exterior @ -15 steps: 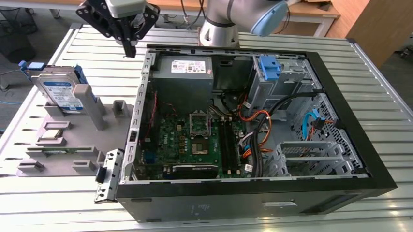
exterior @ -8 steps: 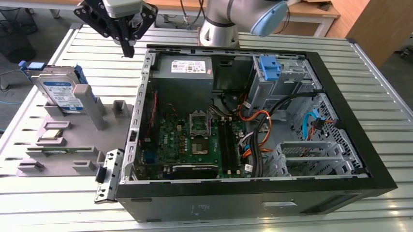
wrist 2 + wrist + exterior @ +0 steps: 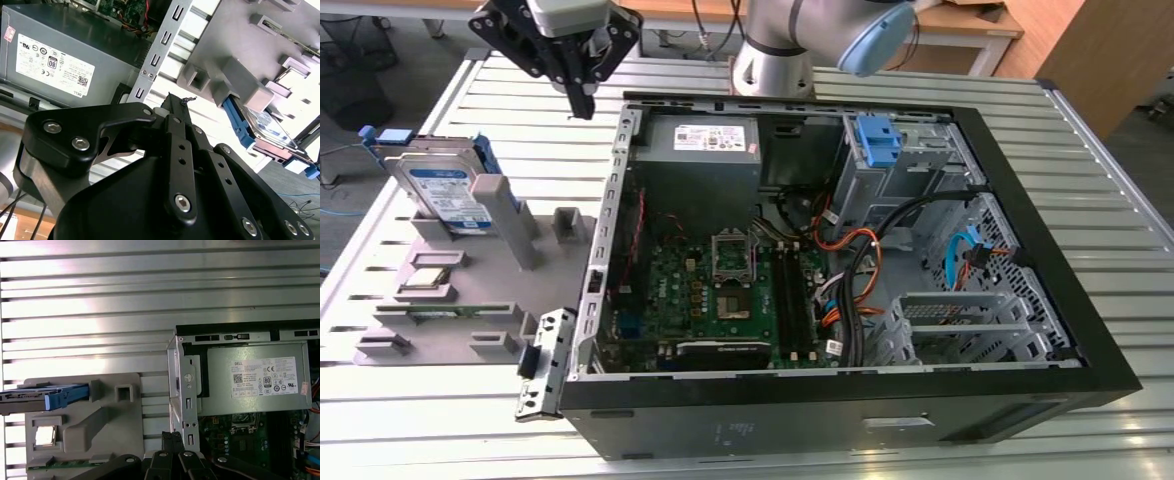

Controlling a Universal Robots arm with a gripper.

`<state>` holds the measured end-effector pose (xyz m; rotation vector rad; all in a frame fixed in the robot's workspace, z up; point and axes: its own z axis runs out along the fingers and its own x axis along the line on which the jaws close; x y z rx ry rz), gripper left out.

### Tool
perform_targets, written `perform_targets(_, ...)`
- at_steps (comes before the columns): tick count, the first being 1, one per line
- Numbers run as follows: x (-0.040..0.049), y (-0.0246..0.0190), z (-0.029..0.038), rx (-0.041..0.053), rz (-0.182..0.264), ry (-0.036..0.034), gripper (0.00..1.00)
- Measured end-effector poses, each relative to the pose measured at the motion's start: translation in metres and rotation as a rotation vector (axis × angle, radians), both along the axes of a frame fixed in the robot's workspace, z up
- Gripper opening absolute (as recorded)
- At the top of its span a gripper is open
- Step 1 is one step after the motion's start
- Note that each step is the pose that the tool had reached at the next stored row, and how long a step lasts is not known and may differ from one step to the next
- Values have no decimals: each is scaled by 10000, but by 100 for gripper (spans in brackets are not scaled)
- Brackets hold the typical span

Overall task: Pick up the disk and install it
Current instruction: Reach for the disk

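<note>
Disk [image 3: 447, 190] well apart from the pincer [image 3: 582, 108], pincer pressed together, holding nothing, hanging above bare slatted worktop [image 3: 494, 90] beside the computer case [image 3: 627, 150] corner rim, grey holder [image 3: 520, 238] further out, disk upright on edge in it.

Silver disk [image 3: 447, 192] (blue-railed); black pincer [image 3: 582, 108].

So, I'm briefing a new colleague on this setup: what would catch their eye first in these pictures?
The open computer case dominates the exterior view's middle and right, its green board and tangled cables exposed. At the exterior view's left, the disk stands on edge in a grey holder, blue rails showing. The gripper, shut and empty, hangs above the table between them.
</note>
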<state>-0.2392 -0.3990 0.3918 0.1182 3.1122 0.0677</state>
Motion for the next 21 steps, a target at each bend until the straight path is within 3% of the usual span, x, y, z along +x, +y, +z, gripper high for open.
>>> perform_targets(9, -66, 0, 0, 0, 1, 1, 10)
perform_targets(21, -270, 0, -9, 0, 0, 0, 10)
